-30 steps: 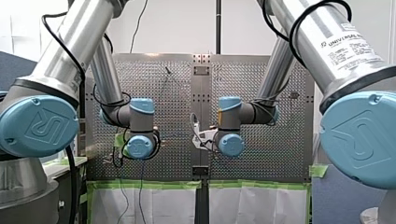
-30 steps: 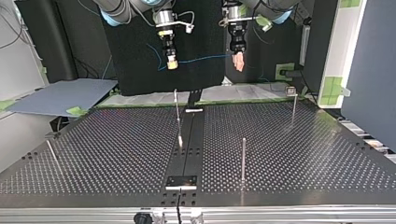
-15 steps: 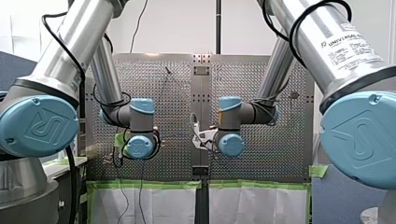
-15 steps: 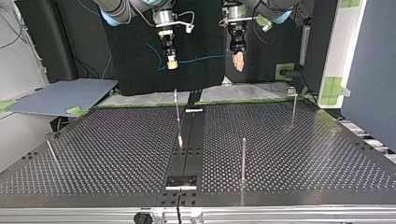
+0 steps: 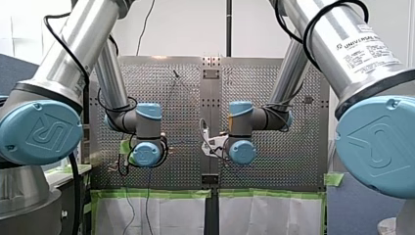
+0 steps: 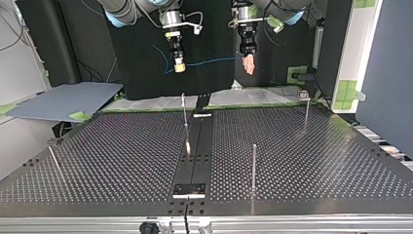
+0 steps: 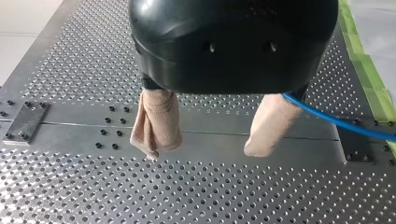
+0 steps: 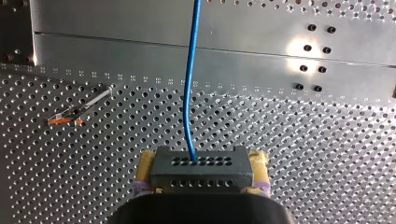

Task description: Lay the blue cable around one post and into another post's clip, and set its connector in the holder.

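Both tools hang high over the perforated table (image 6: pixel 302 146), with the blue cable (image 6: pixel 214 61) strung between them.
Metal table; thin posts (image 6: pixel 253 165) stand upright well below the tools, open air around both. My right tool (image 6: pixel 179 67), yellow pads, is clenched on the black connector (image 8: pixel 201 170), and the cable leaves it straight ahead. My left tool (image 7: pixel 212 142) points down, beige fingers (image 7: pixel 156 123) spread, cable just beside one.

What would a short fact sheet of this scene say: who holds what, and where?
my right fingers: shut on the black connector, held above the table
blue cable: leaves the connector, runs across to my left fingers
my left fingers: beige, apart; cable passes beside one
posts: on the table, no cable around any yet
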